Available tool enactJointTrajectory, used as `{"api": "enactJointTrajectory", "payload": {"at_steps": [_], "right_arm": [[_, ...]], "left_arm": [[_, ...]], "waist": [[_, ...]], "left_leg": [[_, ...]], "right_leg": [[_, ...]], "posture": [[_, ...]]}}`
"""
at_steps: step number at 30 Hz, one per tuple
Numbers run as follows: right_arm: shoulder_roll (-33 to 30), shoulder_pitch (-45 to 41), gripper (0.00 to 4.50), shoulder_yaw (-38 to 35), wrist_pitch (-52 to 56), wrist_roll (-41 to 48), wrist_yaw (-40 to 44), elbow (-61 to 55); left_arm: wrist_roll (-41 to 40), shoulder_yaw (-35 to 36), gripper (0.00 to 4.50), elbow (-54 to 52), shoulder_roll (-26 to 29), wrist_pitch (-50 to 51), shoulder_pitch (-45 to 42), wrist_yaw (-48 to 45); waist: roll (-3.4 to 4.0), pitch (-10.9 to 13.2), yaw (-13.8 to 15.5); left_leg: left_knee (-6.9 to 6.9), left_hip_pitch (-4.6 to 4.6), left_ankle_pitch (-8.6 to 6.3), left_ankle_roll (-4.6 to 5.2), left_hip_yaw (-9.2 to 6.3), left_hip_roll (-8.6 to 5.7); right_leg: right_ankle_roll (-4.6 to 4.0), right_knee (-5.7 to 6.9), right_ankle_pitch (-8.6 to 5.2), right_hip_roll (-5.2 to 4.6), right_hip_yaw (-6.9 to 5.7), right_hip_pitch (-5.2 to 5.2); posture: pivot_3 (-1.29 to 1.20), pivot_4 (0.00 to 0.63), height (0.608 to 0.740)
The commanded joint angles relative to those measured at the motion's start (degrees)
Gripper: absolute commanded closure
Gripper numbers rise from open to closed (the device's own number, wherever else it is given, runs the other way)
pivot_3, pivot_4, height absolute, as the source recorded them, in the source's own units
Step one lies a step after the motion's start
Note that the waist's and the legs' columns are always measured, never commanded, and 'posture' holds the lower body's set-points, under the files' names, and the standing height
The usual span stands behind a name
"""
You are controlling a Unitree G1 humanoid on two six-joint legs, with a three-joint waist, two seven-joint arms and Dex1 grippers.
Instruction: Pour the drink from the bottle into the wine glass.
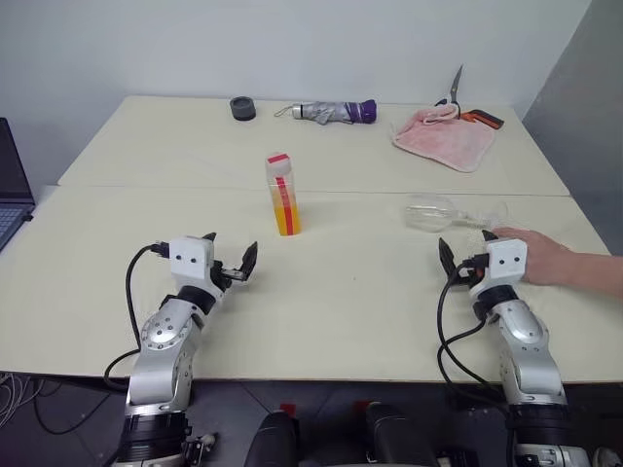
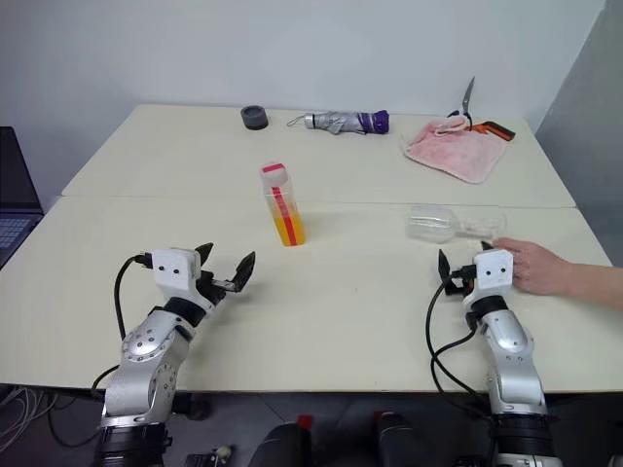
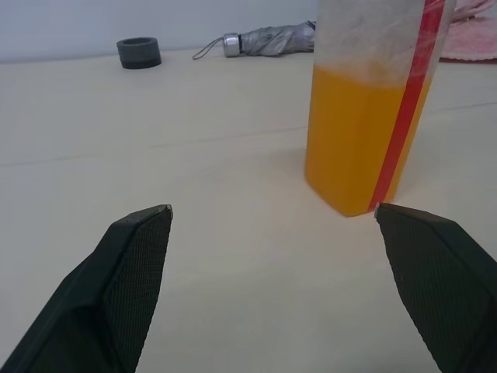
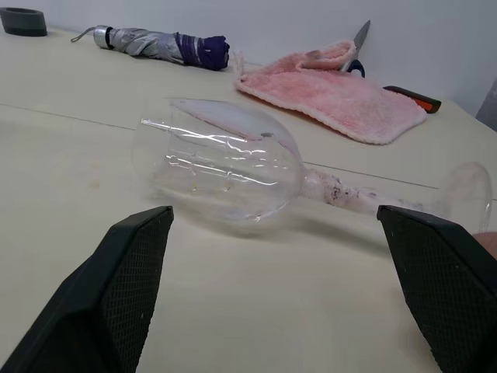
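Observation:
The bottle (image 1: 282, 195), slim and clear with a red cap and a red-and-white strip, stands upright mid-table. The orange drink (image 3: 349, 140) fills its lower half. The clear wine glass (image 4: 225, 167) lies on its side at the right, bowl toward the table's middle and foot toward a person's hand (image 1: 541, 257). My left gripper (image 1: 232, 255) hovers open and empty, short of the bottle and to its left. Just in front of the lying glass, my right gripper (image 4: 273, 210) is also open, with nothing between its fingers.
Along the far edge lie a black ring (image 1: 242, 108), a folded grey-and-purple umbrella (image 1: 331, 112), and a pink cloth (image 1: 443, 138) with scissors (image 1: 456, 92) behind it. A laptop (image 1: 12, 185) sits off the table's left side. The person's hand rests beside my right gripper.

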Motion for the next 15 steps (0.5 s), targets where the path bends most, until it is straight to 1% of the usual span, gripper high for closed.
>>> {"api": "enactJointTrajectory", "payload": {"at_steps": [1,6,10,15], "right_arm": [[-0.1,-0.15,0.0,-0.45,-0.56,0.44,-0.16,-2.0],[-0.07,0.1,0.0,-0.26,-1.51,0.6,0.54,-0.76],[-0.05,0.13,0.0,-0.39,-1.97,0.67,0.99,0.0],[-0.24,0.21,0.0,-0.5,-2.58,0.83,1.56,0.98]], "left_arm": [[-0.64,0.19,0.02,-2.14,0.28,-1.43,-0.48,-0.63],[0.3,-0.59,0.02,-3.35,0.66,0.09,-0.24,-0.18],[0.46,-0.89,0.02,-4.0,1.1,-1.06,0.0,-0.74],[-0.46,0.15,0.02,-4.61,0.89,-1.11,0.12,-0.37]], "waist": [[0.0,0.0,0.0],[0.0,0.0,0.0],[0.0,0.0,0.0],[0.0,0.0,0.0]], "left_leg": [[0.0,0.0,0.0,0.0,0.0,0.0],[0.0,0.0,0.0,0.0,-0.01,0.0],[0.0,0.0,0.0,0.0,-0.01,0.0],[0.0,0.0,0.0,0.0,-0.01,0.0]], "right_leg": [[0.0,0.0,0.0,0.0,0.0,0.0],[0.0,0.0,0.0,0.0,0.0,0.0],[0.0,0.0,0.0,0.0,0.0,0.0],[0.0,0.0,0.0,0.0,0.01,0.0]], "posture": [[0.0,0.15,0.74],[0.0,0.15,0.74],[0.0,0.15,0.74],[0.0,0.15,0.74]]}}
